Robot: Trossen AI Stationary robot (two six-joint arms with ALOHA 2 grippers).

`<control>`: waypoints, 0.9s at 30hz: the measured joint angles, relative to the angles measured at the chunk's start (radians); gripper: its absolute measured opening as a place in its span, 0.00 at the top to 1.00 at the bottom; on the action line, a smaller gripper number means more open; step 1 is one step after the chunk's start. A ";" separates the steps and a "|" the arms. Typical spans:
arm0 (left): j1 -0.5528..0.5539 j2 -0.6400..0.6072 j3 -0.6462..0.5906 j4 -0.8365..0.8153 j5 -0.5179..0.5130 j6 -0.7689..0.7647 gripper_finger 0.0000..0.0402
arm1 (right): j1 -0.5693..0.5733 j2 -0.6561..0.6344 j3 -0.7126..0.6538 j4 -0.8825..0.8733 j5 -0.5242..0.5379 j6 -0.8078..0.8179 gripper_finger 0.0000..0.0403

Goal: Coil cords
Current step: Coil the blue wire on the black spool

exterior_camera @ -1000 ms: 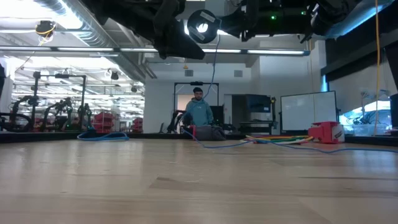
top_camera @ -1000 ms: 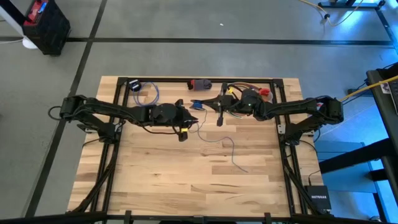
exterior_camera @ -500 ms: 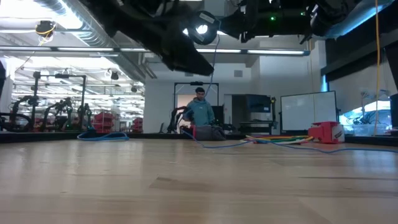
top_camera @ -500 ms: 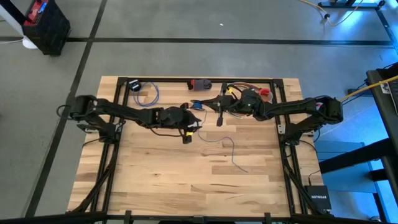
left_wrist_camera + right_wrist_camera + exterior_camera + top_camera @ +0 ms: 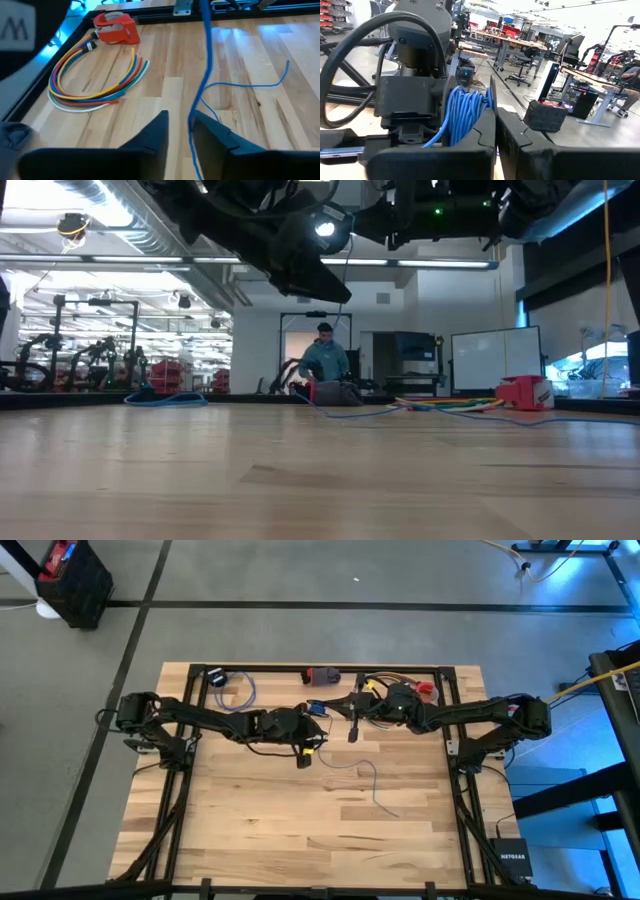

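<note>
**Blue cord between two raised arms**

Dark and jointed, both arms reach from the table's two sides toward its far middle and are held up above the wood. The left gripper (image 5: 306, 753) hangs over the centre of the table. In the left wrist view its two black fingers (image 5: 150, 137) stand a little apart, and the thin blue cord (image 5: 204, 75) runs down through the narrow gap between them; whether the pads press on it I cannot tell. The right gripper (image 5: 351, 730) is just beside it, a little farther back. Its fingers (image 5: 485, 130) are together, and they are beside a thick bundle of blue cord loops (image 5: 466, 112), which is wound on a spool at their tips.

From the grippers the cord falls to the wooden table (image 5: 300, 830) and lies there as a loose, wavy line (image 5: 372, 785) toward the near right. The table top is of pale wood strips with a smooth surface and a black metal frame.

At the far edge, a bundle of coloured wires (image 5: 95, 80), yellow, red, blue and white, is bent in a curve, and just beside it is a red tape dispenser (image 5: 114, 27). A small blue cord with a black round part (image 5: 228, 683) lies at the far left corner. In the low view a person (image 5: 325, 360) stands in the room behind the table.
</note>
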 joint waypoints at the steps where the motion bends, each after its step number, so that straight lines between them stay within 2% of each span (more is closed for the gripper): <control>1: 0.004 0.000 0.000 0.002 0.000 0.000 0.85 | 0.000 0.000 0.000 0.002 0.000 0.000 0.98; 5: 0.011 0.000 0.000 -0.013 0.000 0.015 0.98 | 0.000 0.000 0.000 0.005 0.001 0.000 0.95; 16: 0.020 0.040 0.000 -0.023 -0.026 -0.011 0.98 | 0.000 0.000 0.000 0.028 0.000 -0.023 0.98; 27: 0.031 -0.021 0.002 -0.296 -0.261 -0.029 0.98 | 0.001 0.003 0.011 -0.007 -0.019 -0.026 0.99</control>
